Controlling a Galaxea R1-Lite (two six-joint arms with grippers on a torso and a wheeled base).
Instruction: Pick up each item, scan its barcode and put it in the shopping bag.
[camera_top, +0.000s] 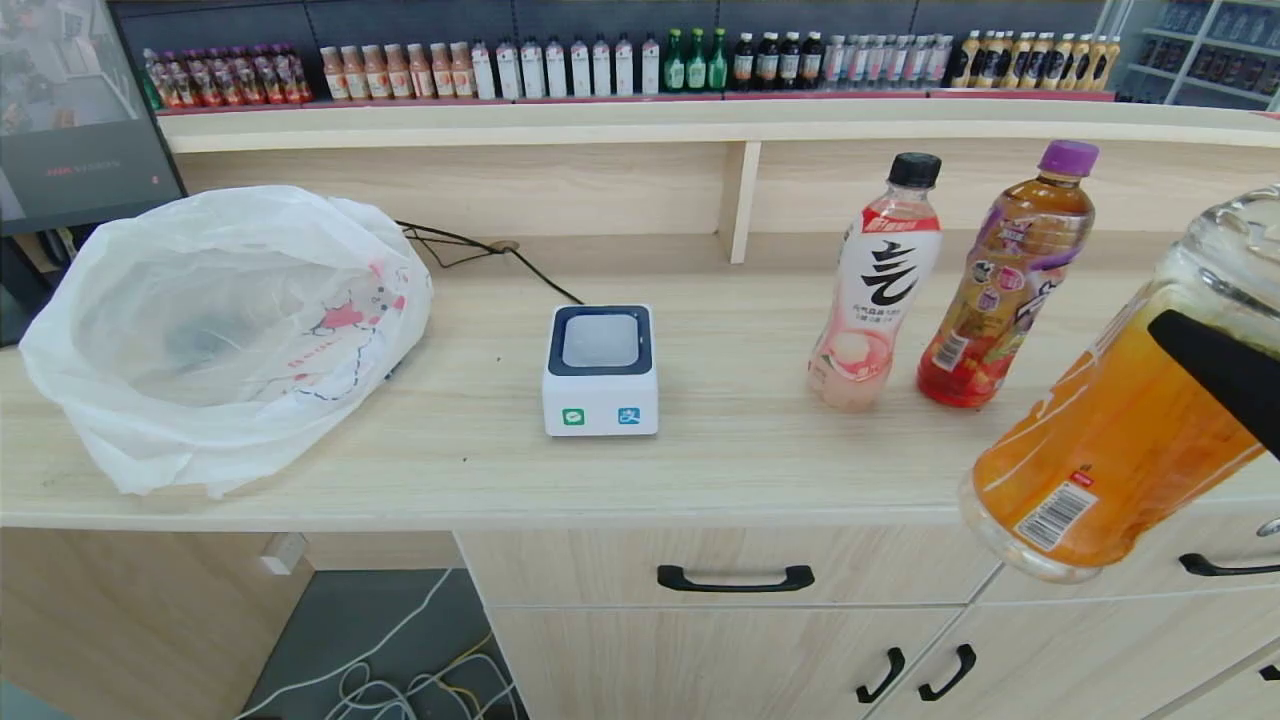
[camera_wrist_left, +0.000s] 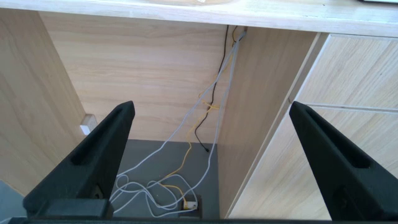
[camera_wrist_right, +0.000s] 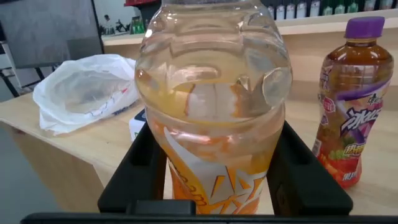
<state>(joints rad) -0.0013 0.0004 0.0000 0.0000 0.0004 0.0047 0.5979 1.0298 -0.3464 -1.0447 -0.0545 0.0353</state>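
1. On the tabletop (camera_top: 730, 470), the scanner (camera_top: 600, 370) serves as reference point. The shopping bag (camera_top: 220, 330) lies to its left, mouth open; no bottle can be made out inside.
2. Right of the scanner, well apart from it, stand the peach drink bottle (camera_top: 875, 290) and the purple-capped tea bottle (camera_top: 1005, 280), both upright and just beside each other, neither one handled.
3. The right hand (camera_wrist_right: 217, 127) is clenched around the orange drink bottle (camera_top: 1120, 440), which is held tilted off the tabletop, farther right of the scanner than the two standing bottles. Its barcode label (camera_top: 1055, 515) is not over the scanner window.
4. The left hand (camera_wrist_left: 208, 118) is released, fingers spread, holding nothing, below tabletop level and facing the cabinet bay with loose cables (camera_wrist_left: 180, 180).
5. Assessment: one of three items is picked up. Its scan and bagging are outstanding, and the other two await the full cycle. Progress is at an early stage.
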